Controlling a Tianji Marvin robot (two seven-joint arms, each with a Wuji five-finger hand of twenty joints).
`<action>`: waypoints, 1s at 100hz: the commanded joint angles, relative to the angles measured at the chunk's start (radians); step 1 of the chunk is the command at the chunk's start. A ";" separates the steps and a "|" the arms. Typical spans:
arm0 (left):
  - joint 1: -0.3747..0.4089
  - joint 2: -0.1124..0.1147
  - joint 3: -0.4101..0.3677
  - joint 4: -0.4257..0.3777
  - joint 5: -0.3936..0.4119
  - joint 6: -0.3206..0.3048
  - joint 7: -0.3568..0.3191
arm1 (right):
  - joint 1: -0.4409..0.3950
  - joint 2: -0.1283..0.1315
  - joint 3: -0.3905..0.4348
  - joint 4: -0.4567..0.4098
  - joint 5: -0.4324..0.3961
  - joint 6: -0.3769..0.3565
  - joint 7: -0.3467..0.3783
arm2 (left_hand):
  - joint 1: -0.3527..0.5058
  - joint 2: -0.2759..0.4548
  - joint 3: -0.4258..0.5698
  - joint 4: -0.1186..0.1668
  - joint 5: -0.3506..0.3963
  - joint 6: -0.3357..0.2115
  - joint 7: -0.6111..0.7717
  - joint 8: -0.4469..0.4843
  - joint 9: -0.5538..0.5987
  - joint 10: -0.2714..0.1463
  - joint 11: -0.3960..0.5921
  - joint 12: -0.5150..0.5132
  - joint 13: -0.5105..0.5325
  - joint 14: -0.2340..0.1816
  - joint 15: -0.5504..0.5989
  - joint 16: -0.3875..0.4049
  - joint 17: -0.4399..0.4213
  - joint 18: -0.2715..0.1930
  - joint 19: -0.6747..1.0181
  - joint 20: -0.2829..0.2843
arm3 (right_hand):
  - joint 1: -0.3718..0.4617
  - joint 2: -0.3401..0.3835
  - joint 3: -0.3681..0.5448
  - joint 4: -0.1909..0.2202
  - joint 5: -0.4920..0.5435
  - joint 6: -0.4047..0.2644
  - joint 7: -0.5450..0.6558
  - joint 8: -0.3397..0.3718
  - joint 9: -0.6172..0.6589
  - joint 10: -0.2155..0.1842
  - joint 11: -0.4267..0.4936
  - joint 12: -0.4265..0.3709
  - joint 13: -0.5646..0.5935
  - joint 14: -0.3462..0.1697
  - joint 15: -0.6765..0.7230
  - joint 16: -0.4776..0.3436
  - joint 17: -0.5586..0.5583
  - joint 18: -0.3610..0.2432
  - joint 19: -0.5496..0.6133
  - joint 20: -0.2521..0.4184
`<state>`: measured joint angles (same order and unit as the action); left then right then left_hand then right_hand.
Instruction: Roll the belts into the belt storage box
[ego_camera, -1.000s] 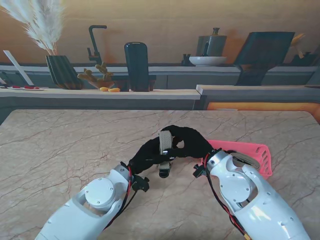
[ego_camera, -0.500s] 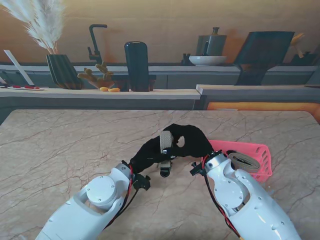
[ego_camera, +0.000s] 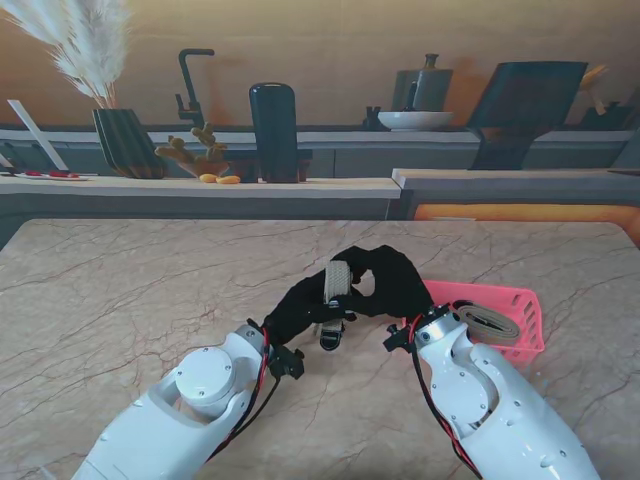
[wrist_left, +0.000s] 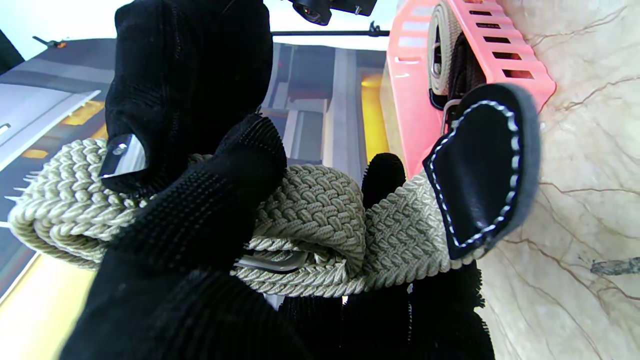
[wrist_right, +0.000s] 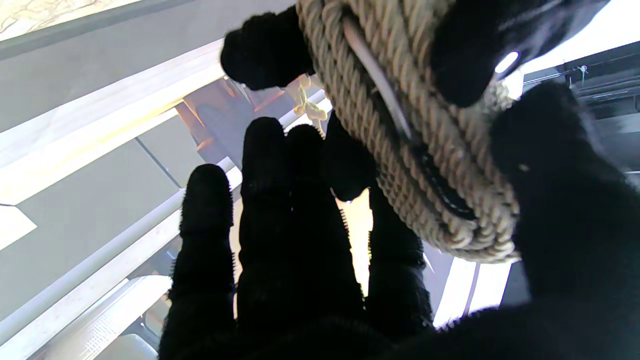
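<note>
A beige braided belt (ego_camera: 336, 281) is wound into a tight roll and held above the table between both black-gloved hands. My left hand (ego_camera: 300, 308) is shut on the belt (wrist_left: 310, 210) from the near left, and its black leather tip (wrist_left: 482, 170) hangs loose. My right hand (ego_camera: 392, 280) is shut on the same roll (wrist_right: 425, 165) from the right, thumb and fingers around it. The pink slotted storage box (ego_camera: 518, 308) lies on the table just right of the right hand, with another rolled belt (ego_camera: 487, 322) inside it.
The marble table (ego_camera: 120, 300) stretches to the left and far side. Beyond its far edge runs a counter with a dark vase (ego_camera: 273, 132), a plant pot (ego_camera: 125, 140) and a white bowl (ego_camera: 415, 121).
Both hands have risen a little with the rolled belt. The right hand's grip on the belt is a little tighter.
</note>
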<state>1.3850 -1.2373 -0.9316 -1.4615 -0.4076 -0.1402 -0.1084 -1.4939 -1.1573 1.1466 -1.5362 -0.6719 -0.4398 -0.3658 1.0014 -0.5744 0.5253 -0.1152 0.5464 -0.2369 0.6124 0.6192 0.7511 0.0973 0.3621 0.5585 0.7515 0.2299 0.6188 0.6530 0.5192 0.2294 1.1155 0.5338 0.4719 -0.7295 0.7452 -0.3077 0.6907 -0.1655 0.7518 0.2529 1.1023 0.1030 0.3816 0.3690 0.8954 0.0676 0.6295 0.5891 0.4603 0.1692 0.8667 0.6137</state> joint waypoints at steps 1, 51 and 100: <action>0.006 -0.003 -0.009 0.015 -0.010 0.016 0.014 | -0.006 -0.003 -0.006 -0.024 -0.009 -0.020 -0.002 | 0.009 0.224 -0.083 0.058 0.005 0.214 -0.009 -0.005 0.110 0.055 0.055 0.038 0.054 0.011 0.063 0.014 0.044 0.023 0.123 0.037 | 0.167 0.170 0.174 0.054 0.122 -0.466 0.333 0.061 0.018 -0.124 0.104 0.032 -0.042 -0.092 -0.017 -0.014 -0.034 -0.013 0.016 -0.023; -0.011 0.002 -0.001 0.034 0.009 0.047 -0.014 | -0.031 -0.008 0.033 -0.062 -0.024 -0.030 -0.042 | 0.010 0.254 -0.234 0.063 0.048 0.232 -0.011 -0.005 0.103 0.075 0.091 -0.068 0.009 0.054 0.068 0.017 -0.033 0.063 0.138 0.068 | 0.169 0.159 0.199 0.051 0.132 -0.461 0.338 0.076 0.125 -0.158 0.134 0.009 0.012 -0.118 -0.018 -0.029 -0.031 0.002 0.010 -0.045; -0.008 0.022 0.001 0.023 0.005 -0.014 -0.079 | -0.010 -0.009 -0.019 -0.017 0.054 0.017 0.023 | 0.290 0.483 -0.482 0.078 -0.009 0.170 0.208 0.151 0.165 -0.004 0.358 0.203 0.119 0.032 0.288 0.090 0.084 0.032 0.375 0.083 | 0.125 0.119 0.206 0.047 -0.007 -0.255 0.281 0.026 0.035 -0.130 0.157 0.035 -0.020 -0.101 -0.025 -0.026 -0.030 -0.003 0.012 -0.053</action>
<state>1.3720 -1.2181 -0.9350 -1.4369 -0.4205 -0.1472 -0.1938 -1.5012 -1.1525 1.1396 -1.5503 -0.6066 -0.4356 -0.3509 1.1612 -0.3655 -0.0461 -0.0820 0.5029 -0.1443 0.6882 0.7274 0.8684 0.2183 0.5989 0.7372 0.8453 0.2870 0.8854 0.7178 0.5825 0.2958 1.4270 0.5935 0.4922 -0.7294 0.7575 -0.3072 0.6645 -0.1026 0.8407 0.2760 1.1068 0.0971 0.4246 0.3702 0.8951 0.0707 0.6230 0.5731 0.4453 0.1721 0.8667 0.5789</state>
